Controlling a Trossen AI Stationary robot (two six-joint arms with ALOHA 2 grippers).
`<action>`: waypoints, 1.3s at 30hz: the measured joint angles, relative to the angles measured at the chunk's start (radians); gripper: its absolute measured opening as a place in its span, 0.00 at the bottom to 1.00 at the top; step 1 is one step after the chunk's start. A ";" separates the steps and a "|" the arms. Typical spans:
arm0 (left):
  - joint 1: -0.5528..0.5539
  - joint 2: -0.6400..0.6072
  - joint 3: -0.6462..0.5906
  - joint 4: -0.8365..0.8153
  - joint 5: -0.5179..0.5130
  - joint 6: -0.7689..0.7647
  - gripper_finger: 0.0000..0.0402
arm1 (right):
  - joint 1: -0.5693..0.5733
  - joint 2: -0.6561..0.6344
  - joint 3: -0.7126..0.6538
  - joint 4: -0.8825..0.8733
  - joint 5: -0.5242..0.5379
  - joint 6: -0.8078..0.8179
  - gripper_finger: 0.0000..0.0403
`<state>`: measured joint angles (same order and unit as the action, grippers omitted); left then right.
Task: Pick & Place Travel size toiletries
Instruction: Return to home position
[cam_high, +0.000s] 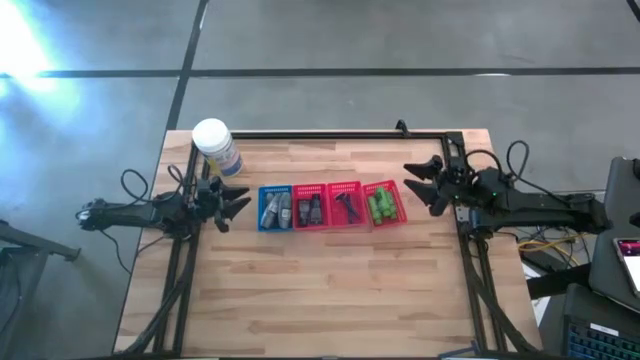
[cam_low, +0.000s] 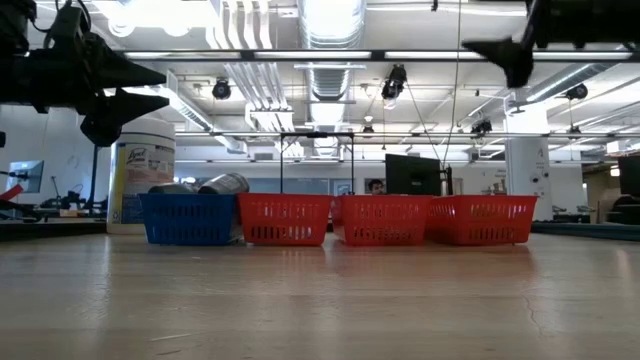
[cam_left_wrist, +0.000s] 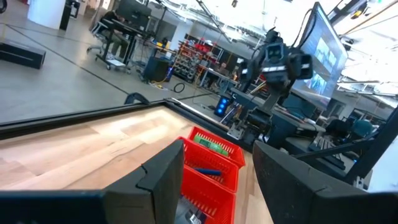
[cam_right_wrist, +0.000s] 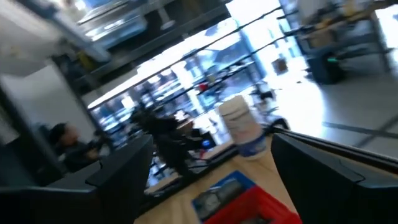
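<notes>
Grey tubes (cam_high: 275, 208): lying in the blue basket (cam_high: 262, 222), the leftmost of a row of four; in the low view their ends poke above its rim.
Dark packets (cam_high: 309, 208): in the left red basket (cam_high: 309, 226), just beside the blue one; details too small to tell.
Black T-shaped stick (cam_high: 347, 207): lying in the middle red basket (cam_high: 345, 227).
Green bottles (cam_high: 381, 205): packed together in the right red basket (cam_high: 400, 205), at the row's end.
Baskets: side by side, touching or nearly so, across the middle of the wooden table (cam_high: 330, 290), towards its far half.
White-lidded jar (cam_high: 215, 145): upright near the table's far left corner, behind the blue basket and apart from it.
Left gripper (cam_high: 247, 200): raised above the table's left edge, pointing at the blue basket, fingers spread, holding nothing.
Right gripper (cam_high: 408, 180): raised above the right edge, beside the right red basket, fingers spread, holding nothing.
</notes>
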<state>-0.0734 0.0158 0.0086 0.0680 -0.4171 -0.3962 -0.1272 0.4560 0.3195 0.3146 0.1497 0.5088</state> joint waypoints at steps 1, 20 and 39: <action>0.000 0.000 0.000 0.000 0.000 0.000 0.49 | 0.000 -0.021 -0.028 0.002 0.027 0.009 0.81; 0.000 0.000 0.000 0.000 0.000 0.000 0.49 | 0.000 -0.133 -0.311 0.192 0.059 0.062 0.88; 0.000 0.000 -0.001 0.000 0.000 0.000 0.49 | 0.000 -0.127 -0.311 0.083 0.060 0.068 0.75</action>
<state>-0.0734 0.0158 0.0078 0.0685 -0.4171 -0.3962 -0.1272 0.3294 0.0090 0.3973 0.2092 0.5766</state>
